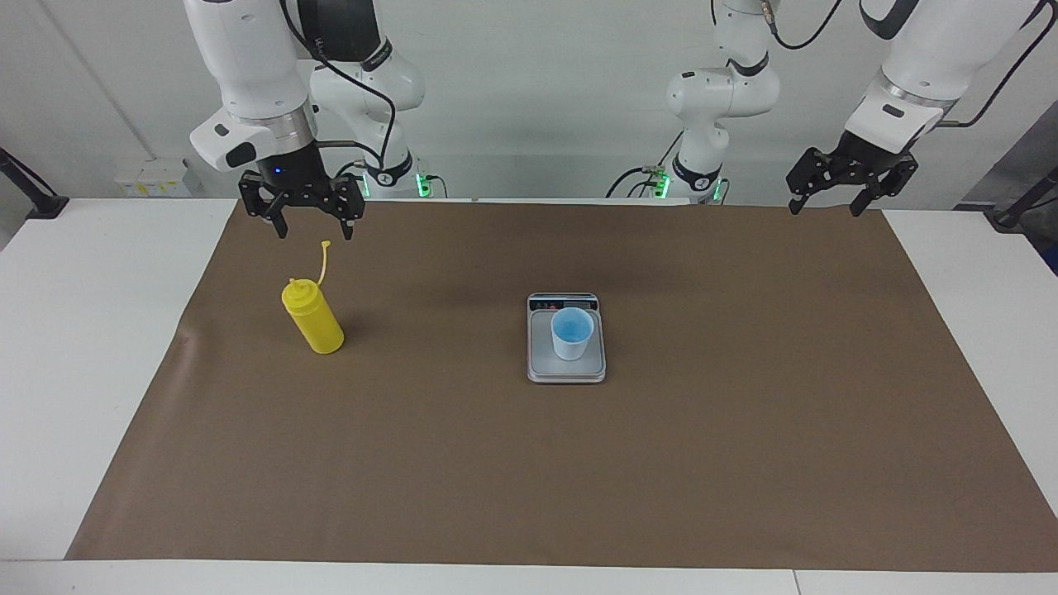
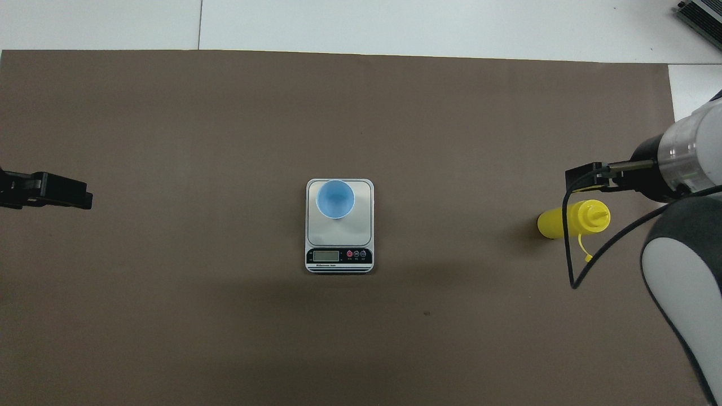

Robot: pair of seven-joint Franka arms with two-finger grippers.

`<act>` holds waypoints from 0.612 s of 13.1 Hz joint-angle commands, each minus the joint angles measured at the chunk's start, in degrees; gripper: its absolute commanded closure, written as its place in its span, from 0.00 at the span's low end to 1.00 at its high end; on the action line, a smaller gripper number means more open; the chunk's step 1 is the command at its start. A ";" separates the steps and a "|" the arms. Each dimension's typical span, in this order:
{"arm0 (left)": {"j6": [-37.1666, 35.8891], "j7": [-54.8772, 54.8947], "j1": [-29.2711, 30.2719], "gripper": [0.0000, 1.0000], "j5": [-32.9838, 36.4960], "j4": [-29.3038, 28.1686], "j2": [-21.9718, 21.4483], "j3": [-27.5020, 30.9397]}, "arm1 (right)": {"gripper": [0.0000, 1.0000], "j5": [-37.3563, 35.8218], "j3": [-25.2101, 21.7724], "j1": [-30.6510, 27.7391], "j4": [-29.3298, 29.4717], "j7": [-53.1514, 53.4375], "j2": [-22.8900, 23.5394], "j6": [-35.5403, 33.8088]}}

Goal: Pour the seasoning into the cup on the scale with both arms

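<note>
The seasoning, a yellow squeeze bottle, stands upright on the brown mat toward the right arm's end, its thin cap tether sticking up. My right gripper hangs open above the bottle's tether, holding nothing and touching nothing. At the middle of the mat the light blue cup stands on the silver-grey scale. The scale's display strip lies toward the robots. My left gripper waits open and empty in the air over the mat's edge at the left arm's end.
A brown mat covers most of the white table. A black cable loops down from the right arm beside the bottle. A grey device lies off the mat at the table's corner.
</note>
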 commanded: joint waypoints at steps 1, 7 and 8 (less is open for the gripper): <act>-0.56 0.07 -0.14 0.00 1.02 -1.05 -1.24 0.19 | 0.00 -0.62 0.36 -0.29 -0.99 0.92 -0.73 -1.14; -0.56 0.07 -0.14 0.00 1.02 -1.05 -1.24 0.19 | 0.00 -0.09 0.36 -0.38 -3.02 0.65 -1.87 -2.63; -0.56 0.07 -0.14 0.00 1.02 -1.05 -1.24 0.19 | 0.00 -0.09 0.36 -0.38 -2.93 0.48 -1.87 -2.63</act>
